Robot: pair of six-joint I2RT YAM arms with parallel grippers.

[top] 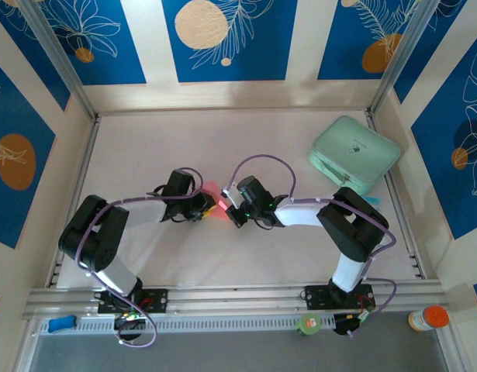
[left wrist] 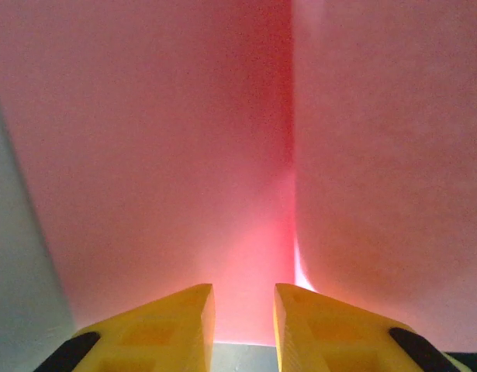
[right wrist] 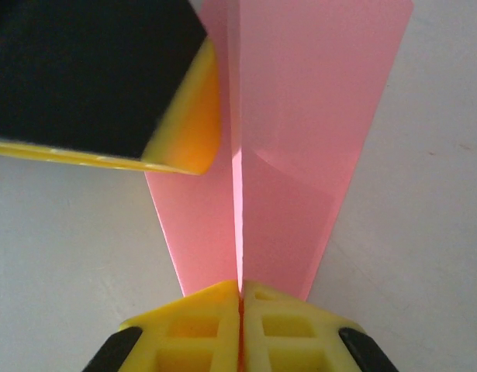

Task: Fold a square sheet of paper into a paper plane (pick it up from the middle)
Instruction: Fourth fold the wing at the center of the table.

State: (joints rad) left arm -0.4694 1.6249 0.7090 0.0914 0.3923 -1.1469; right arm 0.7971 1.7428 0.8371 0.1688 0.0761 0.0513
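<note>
1. Bench [top: 145,155]: pale surface, enclosed by walls with blue floral panels [top: 222,39].

2. Arms: the left arm [top: 95,232] and right arm [top: 350,225] both reach inward. Their wrists meet left of the mint-green pad and nearer the arm bases than it. Purple cables [top: 261,161] loop over both wrists.

3. Mint-green pad [top: 354,153]: lies at the far right of the bench, against the right rail, apart from both arms' tips.

4. Square sheet of paper [top: 211,191]: salmon-pink, well left of the pad, between the 2 wrists. From above the wrists cover most of it, and only a small pink patch shows. It is creased down the middle, with 2 flaps rising either side of the crease.

5. Right end effector [right wrist: 240,285]: clenched, grasping the sheet at its crease, pads pressed together on the paper.

6. Left end effector [left wrist: 244,288]: released, a narrow gap between its yellow fingers, with the sheet close in front. In the right wrist view 1 left finger [right wrist: 184,124] stands against the left flap and hides its upper part.

7. Minor items on the near rail, all nearer than the pad: an orange-capped bottle [top: 429,318], a green round object [top: 308,323] and a blue object [top: 61,323].
</note>
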